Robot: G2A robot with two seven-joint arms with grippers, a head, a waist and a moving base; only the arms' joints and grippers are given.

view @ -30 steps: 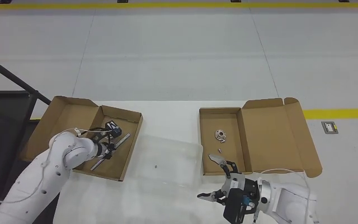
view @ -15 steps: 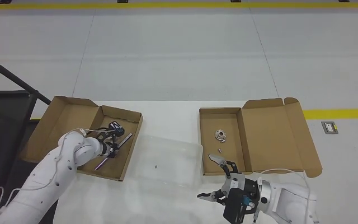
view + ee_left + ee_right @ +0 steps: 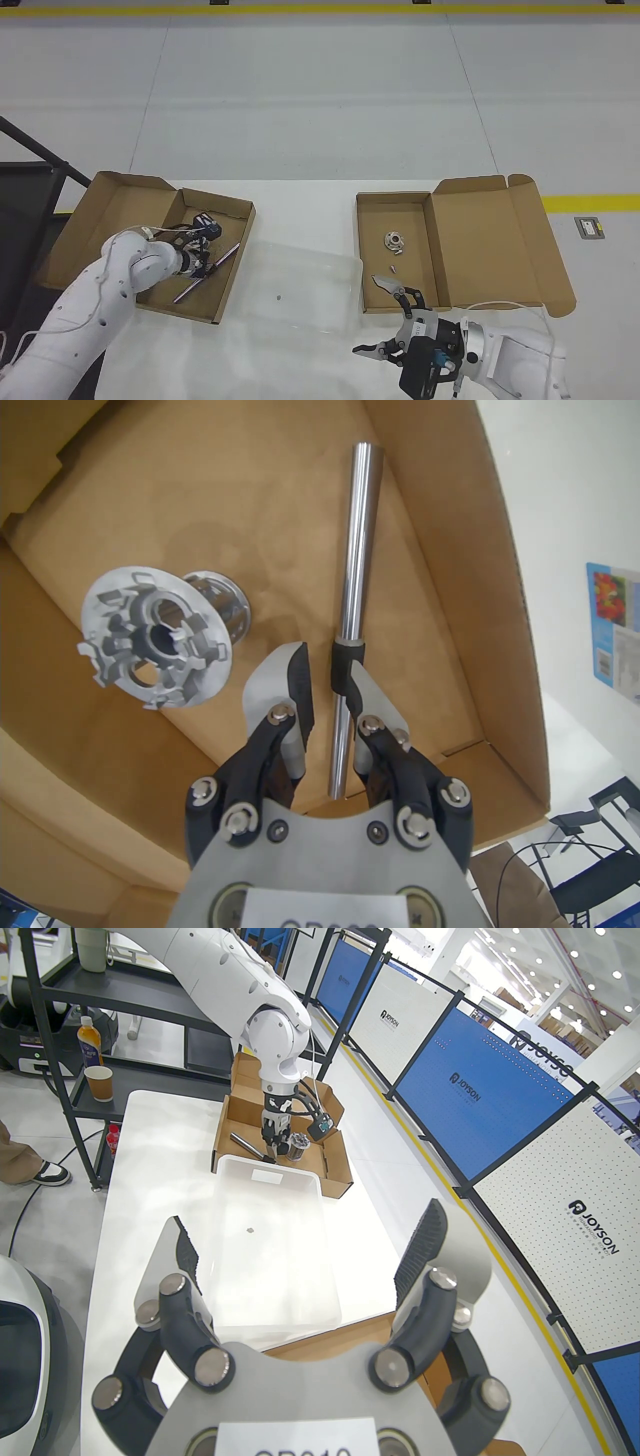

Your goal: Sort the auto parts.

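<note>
Handling: rod (image 3: 357,550) likely stiff, heavy, slippery.
Grasp: best near mid-length.
Left end effector (image 3: 322,657): slightly apart, over rod.
Right end effector (image 3: 306,1220): wide apart.

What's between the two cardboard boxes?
A clear plastic bin, one small speck inside, sits between the left box and right box; top view.

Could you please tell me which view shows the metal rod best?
The left wrist view: the metal rod appears large, nearly full length. The top view shows a thin sliver; the right wrist view, a distant stub.
</note>
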